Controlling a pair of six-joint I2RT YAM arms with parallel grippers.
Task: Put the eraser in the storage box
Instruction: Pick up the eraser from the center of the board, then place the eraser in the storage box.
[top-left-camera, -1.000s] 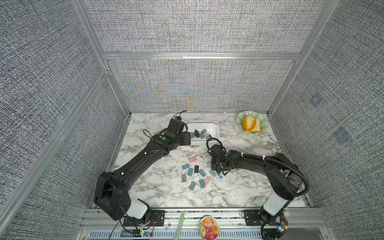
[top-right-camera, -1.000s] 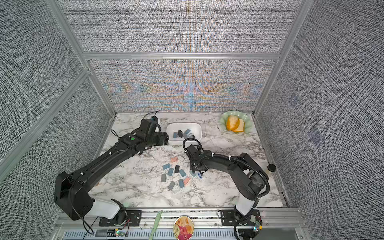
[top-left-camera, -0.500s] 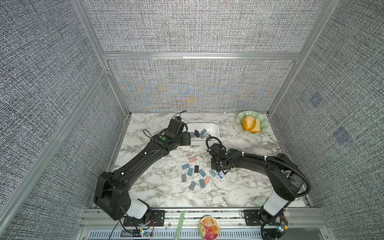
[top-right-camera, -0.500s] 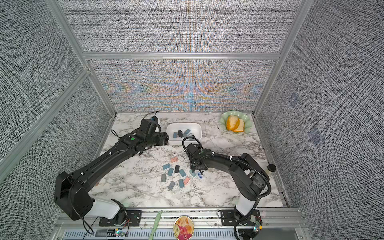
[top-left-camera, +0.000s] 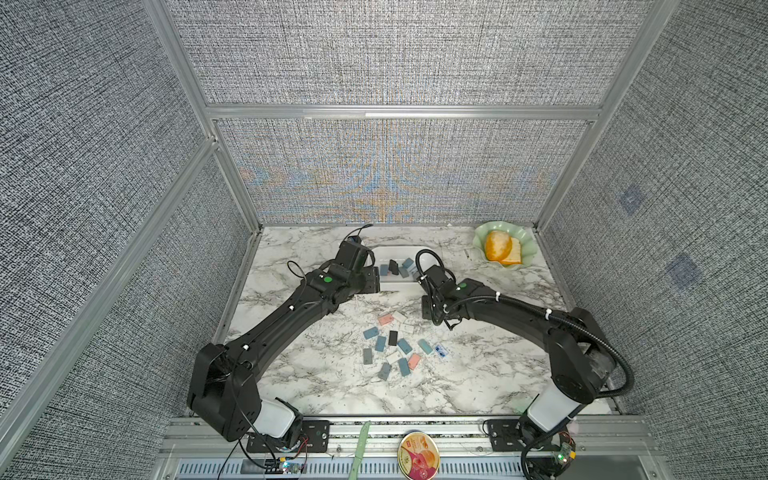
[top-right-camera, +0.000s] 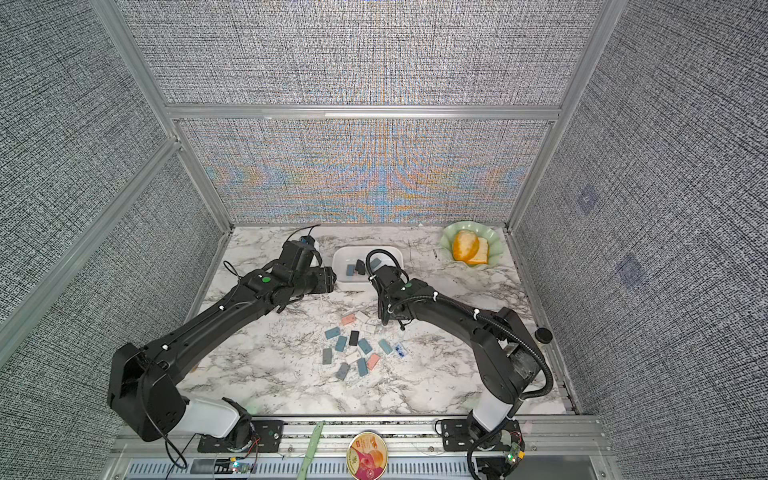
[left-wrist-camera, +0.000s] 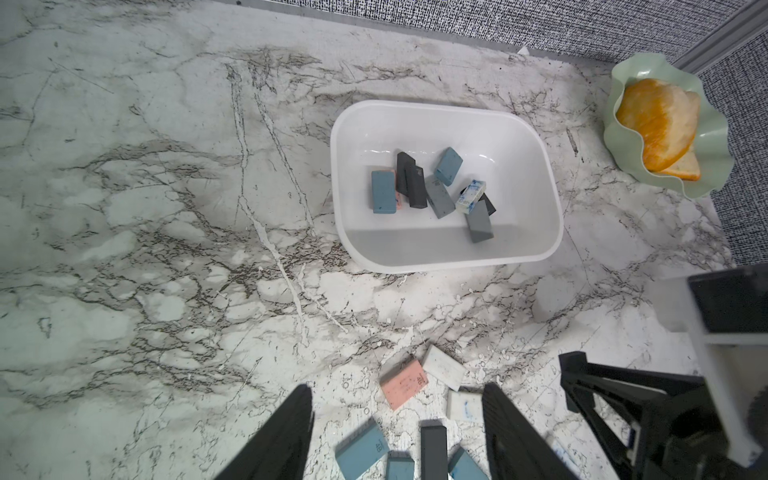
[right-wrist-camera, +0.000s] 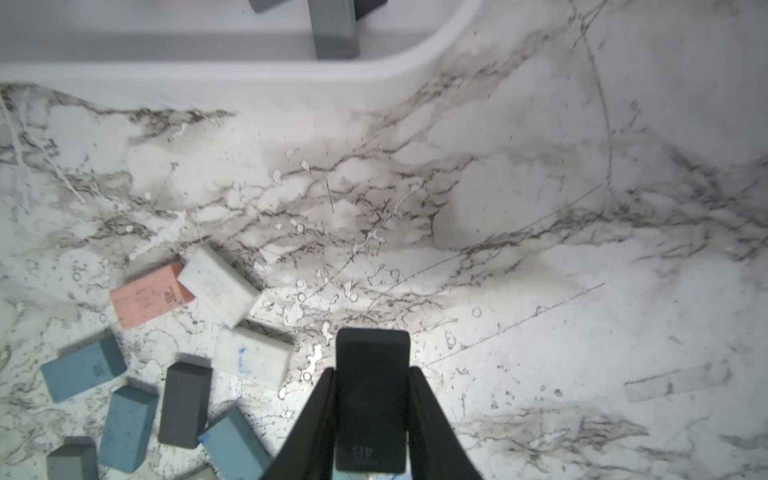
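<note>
A black eraser (right-wrist-camera: 372, 353) sits between the fingers of my right gripper (right-wrist-camera: 372, 370), which is shut on it above bare marble. The storage box (right-wrist-camera: 208, 68), a white low-walled tub, lies just ahead of it with its near rim close. In both top views the right gripper (top-left-camera: 429, 309) hangs beside the box's (top-left-camera: 397, 286) front right corner. Several erasers (left-wrist-camera: 432, 187) lie inside the box (left-wrist-camera: 415, 266). My left gripper (left-wrist-camera: 397, 399) is open and holds nothing. It hovers over bare marble near the box's left side.
Several loose blue, grey, black, pink and white erasers (top-left-camera: 392, 345) are scattered mid-table. A pale green scalloped dish (top-left-camera: 523, 241) with an orange item stands at the back right corner. Enclosure walls ring the marble table (top-right-camera: 270, 365).
My right gripper has lifted and moved back from the loose pile toward the box, carrying the black eraser. The left arm has stayed still.
</note>
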